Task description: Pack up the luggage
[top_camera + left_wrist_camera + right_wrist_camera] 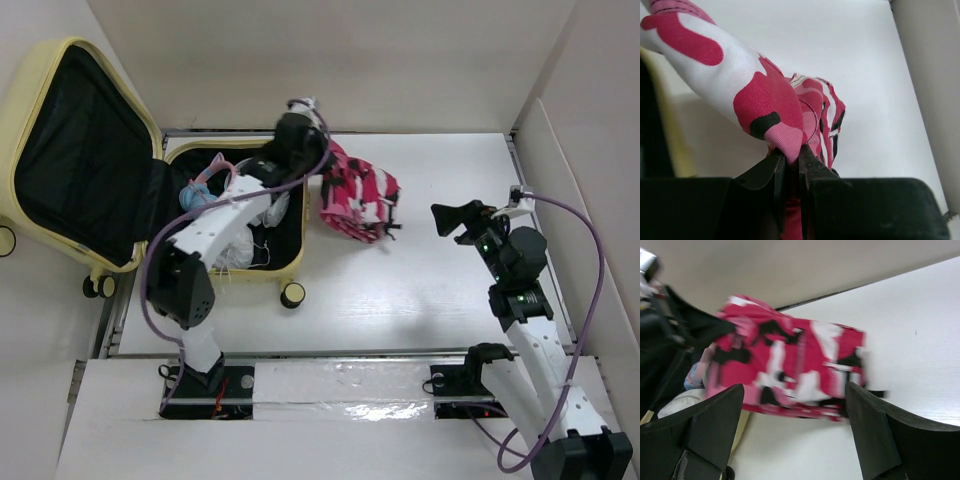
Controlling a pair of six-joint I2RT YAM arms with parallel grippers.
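Since your left gripper [792, 156] is clenched on a fold of the pink camouflage garment [360, 195] at upper centre, it seems poised to drag it into the open luggage [80, 150] at upper left, while your right gripper [452, 222] hangs spread and empty.

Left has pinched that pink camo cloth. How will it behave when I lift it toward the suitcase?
Probably floppy: the pink camo cloth folds and bunches where the left gripper pinches it, so the rest will likely hang and drag. Likely light, being thin fabric. It may snag on the luggage rim.
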